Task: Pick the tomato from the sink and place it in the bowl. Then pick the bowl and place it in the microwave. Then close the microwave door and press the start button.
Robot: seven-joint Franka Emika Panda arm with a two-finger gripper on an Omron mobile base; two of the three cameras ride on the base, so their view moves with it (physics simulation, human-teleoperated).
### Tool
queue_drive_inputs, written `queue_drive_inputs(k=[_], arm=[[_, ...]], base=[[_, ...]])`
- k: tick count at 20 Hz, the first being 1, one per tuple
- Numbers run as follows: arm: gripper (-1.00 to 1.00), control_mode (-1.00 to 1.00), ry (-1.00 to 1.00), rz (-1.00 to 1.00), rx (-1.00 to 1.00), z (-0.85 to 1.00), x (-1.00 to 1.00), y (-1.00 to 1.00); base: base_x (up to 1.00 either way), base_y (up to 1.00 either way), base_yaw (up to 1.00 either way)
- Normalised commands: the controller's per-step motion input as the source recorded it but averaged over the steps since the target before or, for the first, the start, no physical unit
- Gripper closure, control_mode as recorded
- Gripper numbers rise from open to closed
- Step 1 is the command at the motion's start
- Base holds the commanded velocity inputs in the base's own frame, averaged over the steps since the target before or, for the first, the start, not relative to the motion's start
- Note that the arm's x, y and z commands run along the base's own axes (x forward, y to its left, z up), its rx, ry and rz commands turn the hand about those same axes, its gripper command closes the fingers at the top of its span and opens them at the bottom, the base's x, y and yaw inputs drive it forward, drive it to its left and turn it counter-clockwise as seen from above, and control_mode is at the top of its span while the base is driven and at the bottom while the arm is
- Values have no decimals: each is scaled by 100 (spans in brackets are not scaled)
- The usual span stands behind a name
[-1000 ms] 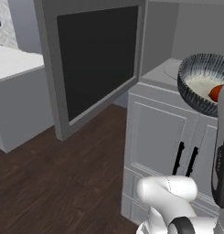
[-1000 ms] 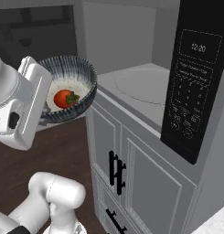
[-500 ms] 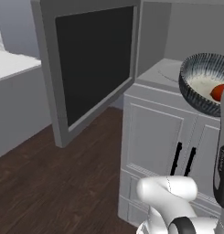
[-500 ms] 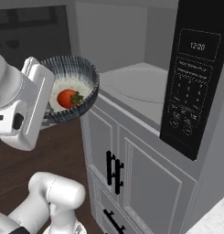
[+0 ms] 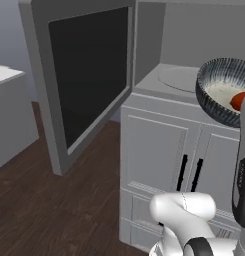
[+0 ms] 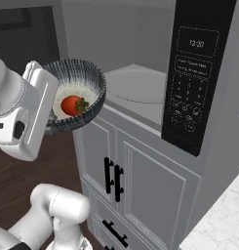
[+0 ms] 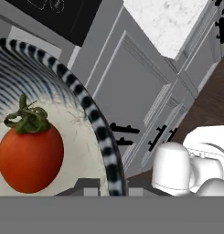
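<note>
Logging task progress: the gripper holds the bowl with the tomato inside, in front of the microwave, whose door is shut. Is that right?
Not quite: the microwave door is swung open, as the left base view shows. The rest holds: the bowl with the tomato is held before the microwave.

Glossy, smooth red skin on the tomato (image 7: 30,157), topped by a matt green stalk; glazed ceramic look to the bowl (image 6: 89,80), streaked dark blue-grey outside, pale and speckled inside. Dark, near-black glass in the microwave door (image 5: 89,75), set in a matt grey frame, with the same smooth matt grey inside the microwave (image 6: 140,93). Matt painted panels on the cabinet doors (image 6: 140,195) with black handles, dark wood-grain planks on the floor (image 5: 49,210), and pale speckled stone on the countertop (image 7: 170,20).
</note>
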Motion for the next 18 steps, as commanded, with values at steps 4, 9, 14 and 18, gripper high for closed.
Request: queue_drive_inputs(k=[4, 9, 14, 18], arm=[[100, -100, -1, -8, 0, 6, 1, -1], [100, -100, -28, -4, 0, 11, 16, -25], [100, -100, -46, 0, 5, 3, 30, -34], [100, -100, -1, -1, 6, 6, 66, -21]], base=[[0, -5, -13], [0, 0, 0], [0, 0, 0], [0, 0, 0]])
